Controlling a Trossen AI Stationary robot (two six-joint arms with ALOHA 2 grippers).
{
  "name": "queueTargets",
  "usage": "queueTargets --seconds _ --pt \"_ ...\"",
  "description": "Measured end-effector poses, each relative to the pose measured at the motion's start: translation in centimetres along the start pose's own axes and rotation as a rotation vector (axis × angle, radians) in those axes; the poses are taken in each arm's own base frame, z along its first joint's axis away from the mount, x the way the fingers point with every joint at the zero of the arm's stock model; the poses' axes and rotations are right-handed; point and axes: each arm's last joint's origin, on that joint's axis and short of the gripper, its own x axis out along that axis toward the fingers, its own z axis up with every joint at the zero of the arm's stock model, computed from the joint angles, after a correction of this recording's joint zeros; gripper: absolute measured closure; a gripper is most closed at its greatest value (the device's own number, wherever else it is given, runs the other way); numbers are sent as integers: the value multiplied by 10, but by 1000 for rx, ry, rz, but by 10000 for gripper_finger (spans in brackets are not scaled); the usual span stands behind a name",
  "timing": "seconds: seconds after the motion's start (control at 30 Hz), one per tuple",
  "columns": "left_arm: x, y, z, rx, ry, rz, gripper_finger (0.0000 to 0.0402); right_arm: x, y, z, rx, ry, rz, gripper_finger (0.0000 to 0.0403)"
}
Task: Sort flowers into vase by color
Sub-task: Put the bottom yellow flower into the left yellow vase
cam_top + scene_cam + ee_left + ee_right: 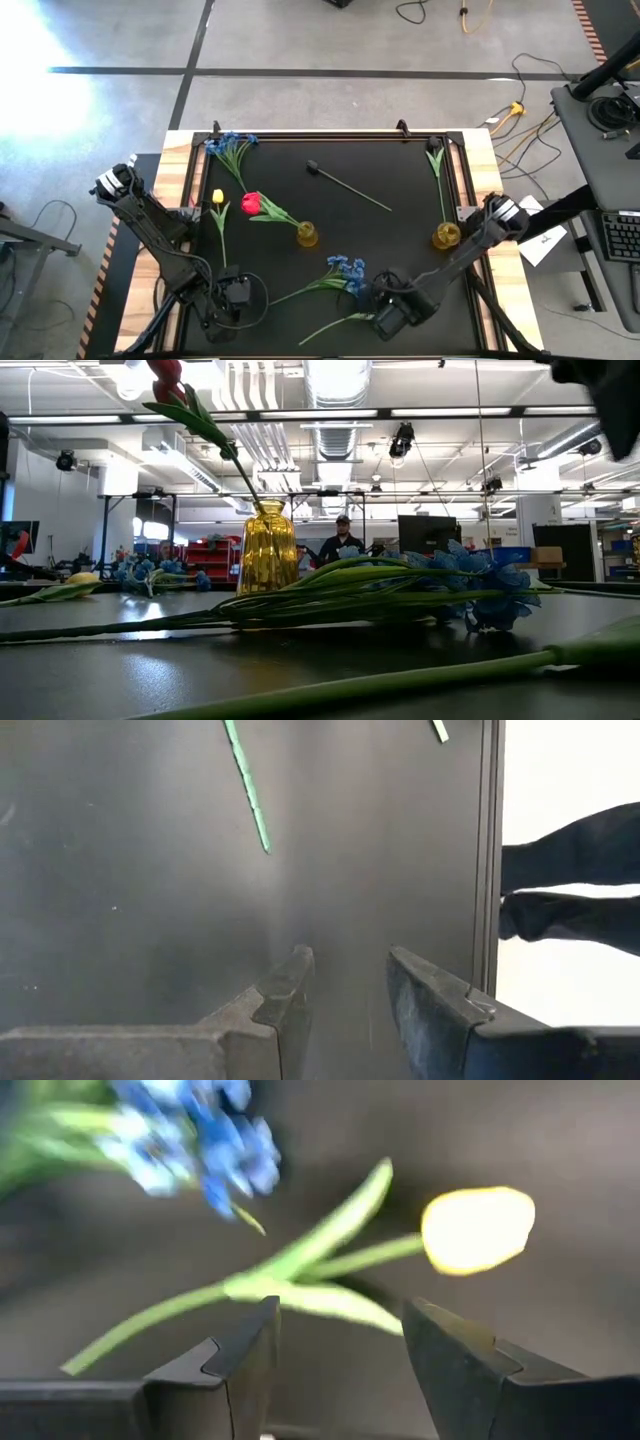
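Observation:
A red tulip stands slanting in an amber glass vase, also seen in the low view as vase. A second amber vase holds a green leafy stem. On the table lie a blue spray at the far left, a yellow tulip, a second blue spray and a second yellow tulip. My right gripper is open above that tulip's stem, just behind the bloom. My left gripper is open over bare table near the near left corner.
A dark flower on a thin green stem lies on the table's far middle. A raised frame runs round the black tabletop. The yellow tulip's stem end reaches toward my left gripper. A person sits far behind the table.

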Motion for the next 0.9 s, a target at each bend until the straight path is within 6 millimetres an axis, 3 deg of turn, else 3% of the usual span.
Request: queueTargets --seconds 0.43,0.9 --pt "0 0 1 -1 -29 10 287 59 17 -2 55 7 -70 200" --pt "0 0 1 10 -29 10 287 60 17 -9 73 85 -89 200"
